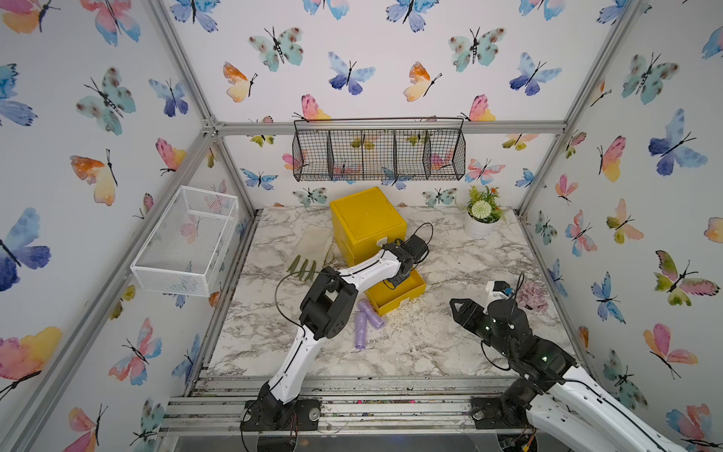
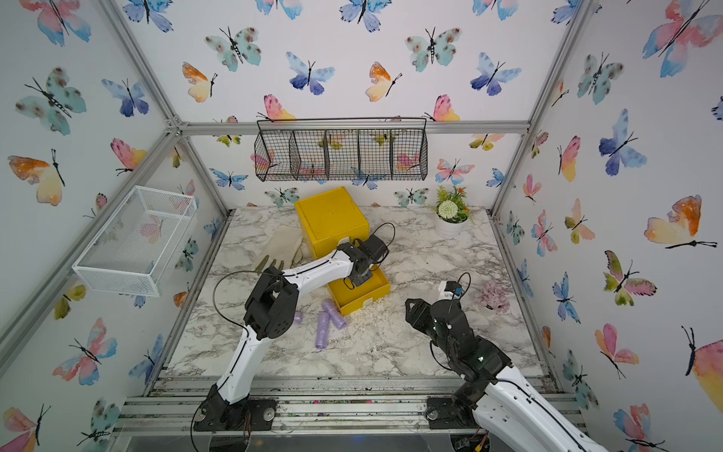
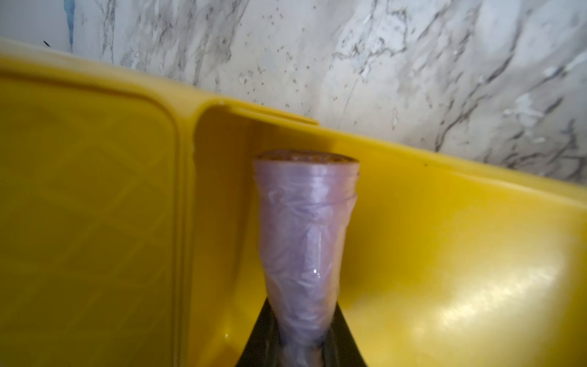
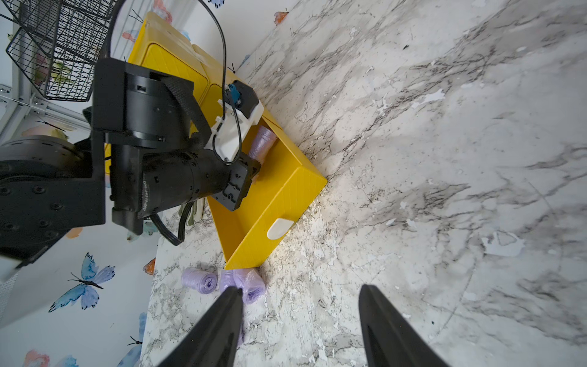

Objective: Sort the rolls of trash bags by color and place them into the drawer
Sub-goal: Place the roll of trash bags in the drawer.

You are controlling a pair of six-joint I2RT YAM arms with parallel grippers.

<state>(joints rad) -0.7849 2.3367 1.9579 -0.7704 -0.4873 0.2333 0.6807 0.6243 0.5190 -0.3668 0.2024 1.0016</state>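
Left wrist view: the left claw [image 3: 301, 346], nearly closed, grips a lilac roll [image 3: 305, 228] inside the yellow drawer [image 3: 444, 222], its far end near, perhaps touching, the drawer wall. The right claw [image 4: 300, 288] stands half open, empty; three loose lilac rolls [image 4: 200, 282] lie just ahead, beside the drawer corner.

roll [image 3: 305, 238] in drawer [image 4: 279, 203], other rolls [image 1: 367, 319] before it

text: none legible | brands, numbers, signs: none legible | note: faint white print [image 4: 145, 197] on left arm's black wrist casing [image 4: 178, 181], too small to read
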